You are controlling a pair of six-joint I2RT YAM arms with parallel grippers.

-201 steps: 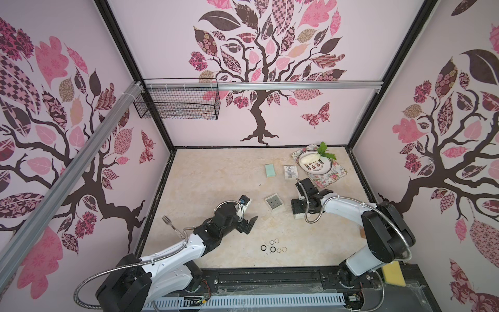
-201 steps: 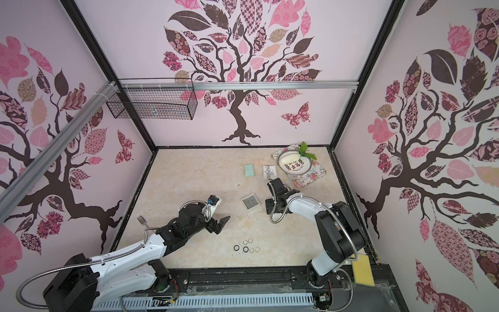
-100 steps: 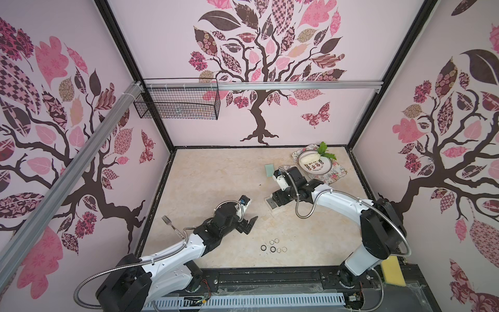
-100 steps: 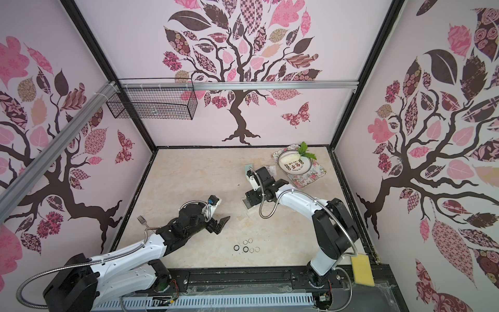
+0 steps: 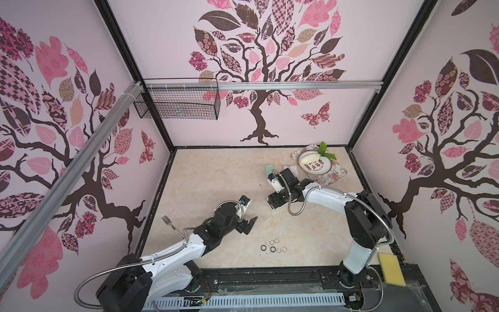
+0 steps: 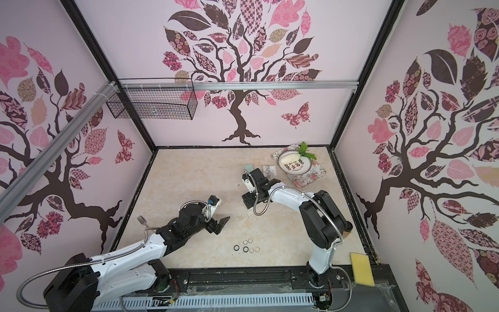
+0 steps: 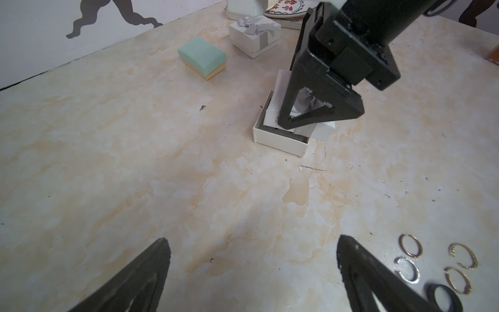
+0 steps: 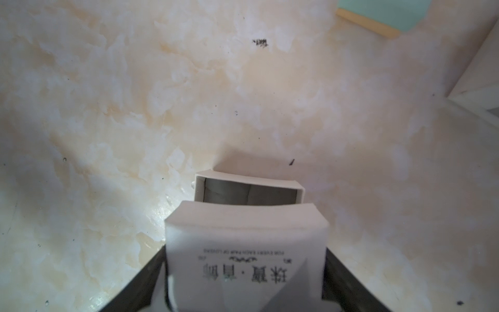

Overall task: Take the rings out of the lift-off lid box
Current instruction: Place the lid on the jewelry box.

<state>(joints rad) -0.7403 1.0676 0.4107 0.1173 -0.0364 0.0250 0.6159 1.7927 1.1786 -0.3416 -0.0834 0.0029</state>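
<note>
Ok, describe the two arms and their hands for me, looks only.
Both arms have white shells with black joints and bases: left arm, right arm. A ribbed silver hose loops along each, and a small black-and-white camera block sits at each wrist. The left hand and right hand are matte black, with flat triangular fingers hollowed at the centre.

Only print we can actually read is on the white lid point(image 8: 243, 237): a small line, looks like "FOR EVERY EACH PAIR OF LOVERS", plus bigger characters 珠寶·首飾. The plate point(image 5: 325, 170), 1 o'clock on the counter point(image 5: 216, 175), has red characters too tiny for us.
</note>
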